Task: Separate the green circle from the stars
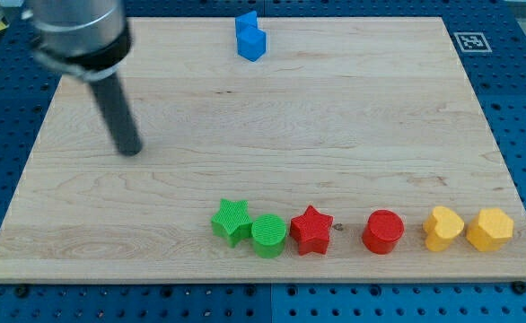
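**Green circle wedged between two stars, lower row**

Green circle (268, 235) sits in the lower middle of the frame, in a row of blocks along the bottom edge of the wooden table (335, 126). Green star (232, 221) is on its left, touching or very nearly touching; I cannot make out a gap. Red star (311, 230) is on its right, just beside it, again with no clear gap visible. The circle lies slightly lower in the frame than both stars.

Further right along the same row: red circle (383, 231), apart from the red star. Then a yellow heart-like block (442, 228) and a yellow hexagon (489, 229), these two touching each other, near the table's lower right corner.

Two blue blocks, a triangle and a hexagon-like one, stand together at the upper middle of the frame, close to the table's top edge and well apart from the row.

My tip (131, 149) is at the upper left of the frame, on bare wood, well apart from every block; the green star is the nearest of the row, down and to the right. My end effector is a plain rod with no jaws, so it has no apart or together state; it touches no block.
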